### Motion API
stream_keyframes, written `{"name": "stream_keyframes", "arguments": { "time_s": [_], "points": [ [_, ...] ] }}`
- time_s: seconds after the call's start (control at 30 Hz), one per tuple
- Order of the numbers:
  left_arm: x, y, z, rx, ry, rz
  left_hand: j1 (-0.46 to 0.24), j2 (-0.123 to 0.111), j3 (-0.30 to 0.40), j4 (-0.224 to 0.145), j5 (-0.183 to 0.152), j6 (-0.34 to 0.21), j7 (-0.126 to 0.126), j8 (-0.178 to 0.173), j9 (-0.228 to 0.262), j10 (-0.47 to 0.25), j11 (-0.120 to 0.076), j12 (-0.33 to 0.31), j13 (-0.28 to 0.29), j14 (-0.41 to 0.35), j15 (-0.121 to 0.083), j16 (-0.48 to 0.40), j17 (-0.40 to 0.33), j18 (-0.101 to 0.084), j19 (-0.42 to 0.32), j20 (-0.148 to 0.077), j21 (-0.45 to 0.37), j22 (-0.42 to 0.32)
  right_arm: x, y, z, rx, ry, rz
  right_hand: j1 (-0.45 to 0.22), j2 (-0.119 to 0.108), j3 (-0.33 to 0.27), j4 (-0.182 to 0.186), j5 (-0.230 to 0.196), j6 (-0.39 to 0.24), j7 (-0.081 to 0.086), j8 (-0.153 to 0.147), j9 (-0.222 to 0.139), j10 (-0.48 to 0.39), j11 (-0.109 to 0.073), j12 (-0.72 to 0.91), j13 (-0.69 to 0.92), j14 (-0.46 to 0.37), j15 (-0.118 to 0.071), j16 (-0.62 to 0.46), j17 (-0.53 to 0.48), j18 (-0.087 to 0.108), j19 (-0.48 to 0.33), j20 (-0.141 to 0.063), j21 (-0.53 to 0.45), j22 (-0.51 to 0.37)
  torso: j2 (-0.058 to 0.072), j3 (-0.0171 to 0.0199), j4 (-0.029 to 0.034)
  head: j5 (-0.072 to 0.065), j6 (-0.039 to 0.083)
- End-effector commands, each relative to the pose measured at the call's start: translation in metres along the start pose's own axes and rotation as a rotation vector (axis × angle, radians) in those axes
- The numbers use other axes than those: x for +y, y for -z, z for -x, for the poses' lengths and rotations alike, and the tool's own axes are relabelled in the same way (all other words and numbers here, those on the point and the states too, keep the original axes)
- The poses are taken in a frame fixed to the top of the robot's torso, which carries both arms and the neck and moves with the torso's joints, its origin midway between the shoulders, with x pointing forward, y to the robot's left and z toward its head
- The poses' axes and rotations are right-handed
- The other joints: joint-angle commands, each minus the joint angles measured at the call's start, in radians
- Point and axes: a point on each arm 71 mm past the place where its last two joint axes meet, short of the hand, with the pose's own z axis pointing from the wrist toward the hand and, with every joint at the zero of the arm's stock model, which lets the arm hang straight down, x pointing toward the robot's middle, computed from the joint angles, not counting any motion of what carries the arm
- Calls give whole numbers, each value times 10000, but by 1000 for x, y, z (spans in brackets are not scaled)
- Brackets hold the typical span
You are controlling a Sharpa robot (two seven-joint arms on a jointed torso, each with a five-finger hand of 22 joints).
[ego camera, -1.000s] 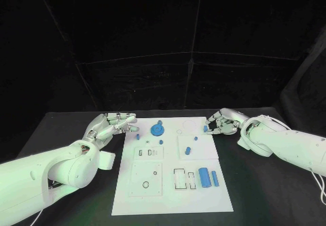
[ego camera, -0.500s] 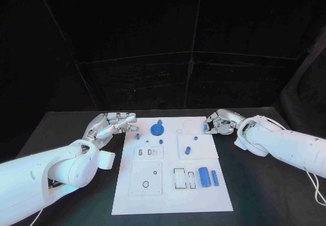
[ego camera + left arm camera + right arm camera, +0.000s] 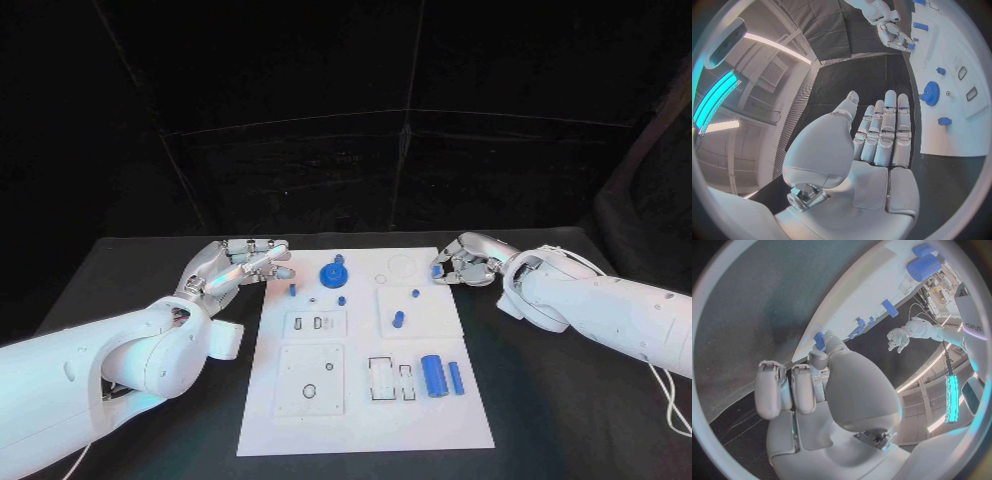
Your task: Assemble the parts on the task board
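Step in hand: closing the right hand on one part, as I judge it; most parts still lie loose on the task board [image 3: 361, 400].
Right hand [image 3: 462, 260]: hovers at the board's far right corner, fingers curled in, closing on a small blue part [image 3: 436, 270] between thumb and fingertip; the right wrist view shows that blue piece [image 3: 819, 339] at the fingertips.
Left hand [image 3: 248, 262]: beside the board's far left edge, fingers straight and close together, palm bare, holding nothing.
Round outline [image 3: 400, 266]: an empty ring on the board just beside the right hand's fingertips, toward the left hand; probably the seat, though I cannot tell for sure.
Blue gear [image 3: 333, 274]: near the left hand, toothed and round, standing on the board.
Blue cylinders [image 3: 441, 378]: two, lying side by side, well apart from both hands on the board's near side.
Next move: grip the part, lift it and lower it squarely over its seat, then release.
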Motion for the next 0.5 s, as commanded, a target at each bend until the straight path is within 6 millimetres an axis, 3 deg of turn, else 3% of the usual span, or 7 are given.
{"name": "stream_keyframes", "arguments": {
  "time_s": [0.03, 0.27, 0.5],
  "points": [
    [-1, 0, -2, 150, 36, -48, -12, 99, -5, -68, -44, 38, 29, -42, -3, 31, 46, -52, -5, 52, 13, -69, 17, 72, 76, 0, -54, -13, 1, 0, 1, -32, 32, 91, 44, 128, 108, -3, -52, 138, -35, 61, 19, 65, -36, 47, 36, 626, -86, 71, 437, -98, 38, -51, 31, 686, 2, 0, -7, -10, -3],
    [-1, 0, -1, 146, 34, -42, -5, 110, 2, -77, -44, 34, 33, -50, -4, 25, 50, -63, -8, 50, 16, -78, 19, 71, 76, 0, -60, -15, 6, -1, 3, -554, -18, 257, 272, 551, 659, -202, -464, 727, -269, 285, 83, 222, -228, 246, 229, 656, -246, 133, 577, -128, 140, -193, 89, 830, 1, 10, 0, -17, -24],
    [-1, 0, 0, 116, 19, -36, -2, 114, 6, -81, -44, 32, 36, -53, -5, 22, 51, -68, -9, 50, 17, -82, 20, 71, 76, 1, -63, -15, 16, 4, 8, -1377, -402, 223, 233, 598, 859, -251, -488, 685, -261, 230, 55, 243, -228, 258, 260, 664, -262, 147, 611, -141, 176, -230, 110, 883, -13, -7, -1, -21, -47]
  ]
}}
